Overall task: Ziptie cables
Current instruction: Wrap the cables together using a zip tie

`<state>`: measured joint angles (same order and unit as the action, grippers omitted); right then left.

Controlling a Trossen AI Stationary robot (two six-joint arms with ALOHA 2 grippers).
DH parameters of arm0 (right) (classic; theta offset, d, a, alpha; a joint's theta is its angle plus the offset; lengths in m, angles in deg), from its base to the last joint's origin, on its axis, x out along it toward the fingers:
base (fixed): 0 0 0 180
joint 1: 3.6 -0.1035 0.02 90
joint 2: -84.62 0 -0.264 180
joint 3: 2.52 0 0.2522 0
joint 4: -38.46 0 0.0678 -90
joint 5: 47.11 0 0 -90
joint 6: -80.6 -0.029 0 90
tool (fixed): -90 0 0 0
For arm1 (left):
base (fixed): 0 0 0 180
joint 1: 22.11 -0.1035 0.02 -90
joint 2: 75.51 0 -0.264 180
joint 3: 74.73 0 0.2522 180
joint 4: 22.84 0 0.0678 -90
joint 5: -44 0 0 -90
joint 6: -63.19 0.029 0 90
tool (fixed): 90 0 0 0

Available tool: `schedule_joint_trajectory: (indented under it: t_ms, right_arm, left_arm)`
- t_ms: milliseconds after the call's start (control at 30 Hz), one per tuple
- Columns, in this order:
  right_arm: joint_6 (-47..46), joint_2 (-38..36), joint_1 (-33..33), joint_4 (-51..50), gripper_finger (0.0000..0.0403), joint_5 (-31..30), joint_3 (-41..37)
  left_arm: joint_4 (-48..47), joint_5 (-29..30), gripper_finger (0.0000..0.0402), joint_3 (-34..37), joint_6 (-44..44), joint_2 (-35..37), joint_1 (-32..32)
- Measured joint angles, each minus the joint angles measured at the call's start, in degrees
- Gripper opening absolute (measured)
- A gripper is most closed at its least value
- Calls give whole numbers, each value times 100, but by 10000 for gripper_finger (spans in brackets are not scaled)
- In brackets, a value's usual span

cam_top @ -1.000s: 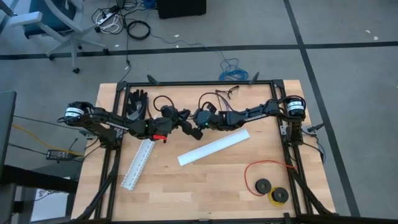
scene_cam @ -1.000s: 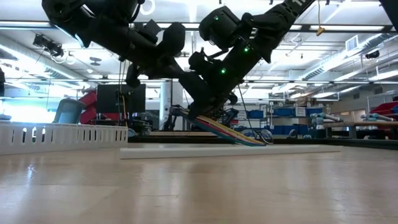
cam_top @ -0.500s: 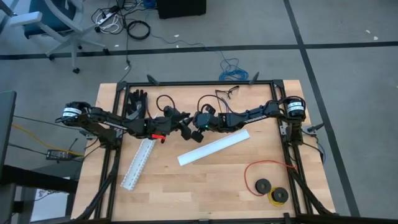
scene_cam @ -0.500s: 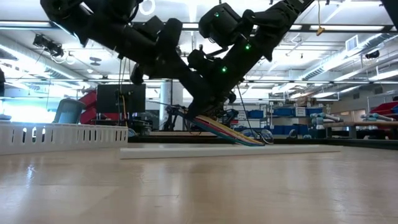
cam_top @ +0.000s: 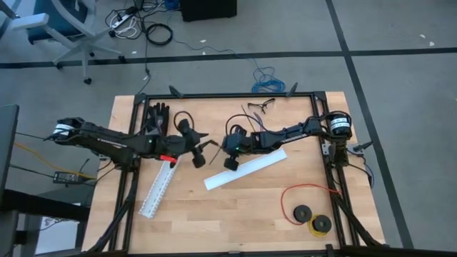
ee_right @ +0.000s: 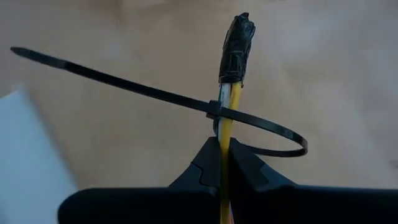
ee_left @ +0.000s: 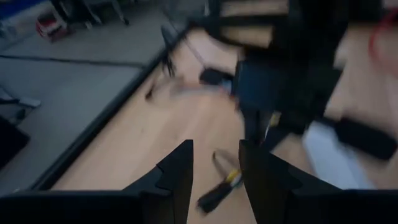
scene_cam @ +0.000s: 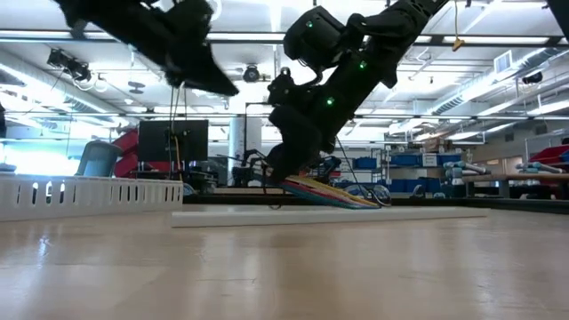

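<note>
The cables [ee_right: 227, 115] are a thin bundle, yellow wire uppermost, ending in a dark taped plug [ee_right: 239, 43]. A black ziptie [ee_right: 149, 92] is looped round them just behind the plug. Its loop [ee_right: 283, 134] stands wide and its tail sticks out to one side. My right gripper [ee_right: 222, 163] [cam_top: 230, 151], at mid-table, is shut on the cables. My left gripper [ee_left: 216, 177] [cam_top: 200, 153] is open with nothing between its fingers, a short way to the left of the cables and raised [scene_cam: 203, 69]. The rest of the cables [cam_top: 250, 111] trails toward the far edge. My right gripper pinches the cable bundle between its two fingers just behind the ziptie's head [ee_right: 224, 135], a short way back from the plug. The fingers slant down from the table's right. The plug end sticks out past the fingertips, and the bundle behind slopes down onto the table [scene_cam: 342, 197].
Two long white pieces lie on the table, a plain strip just near of the right gripper, a slotted channel at the left. A red wire loop with black spools [cam_top: 308, 208] sits near right. A black glove [cam_top: 157, 118] lies far left, inside the black frame rail [cam_top: 228, 95].
My left gripper has drawn back from the cables and the right gripper, toward the table's left edge and upward, rolling as it went. The cables and ziptie stay in my right gripper, which has moved a little toward the near side and turned slightly.
</note>
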<state>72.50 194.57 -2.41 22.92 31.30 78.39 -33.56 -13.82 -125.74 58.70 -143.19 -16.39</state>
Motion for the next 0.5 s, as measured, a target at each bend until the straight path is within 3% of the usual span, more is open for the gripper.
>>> schedule_joint_trajectory:
  t_ms: [133,267,500]
  right_arm:
    - [277,0,75,-30,4,846,0]
    - [423,0,162,-52,4,1448,0]
    - [423,2,315,-48,4,1877,0]
  left_arm:
    - [-595,-166,138,2,0,-118,116]
    - [-593,-1075,138,10,351,-464,120]
    - [-449,-1343,138,2,968,-1102,120]
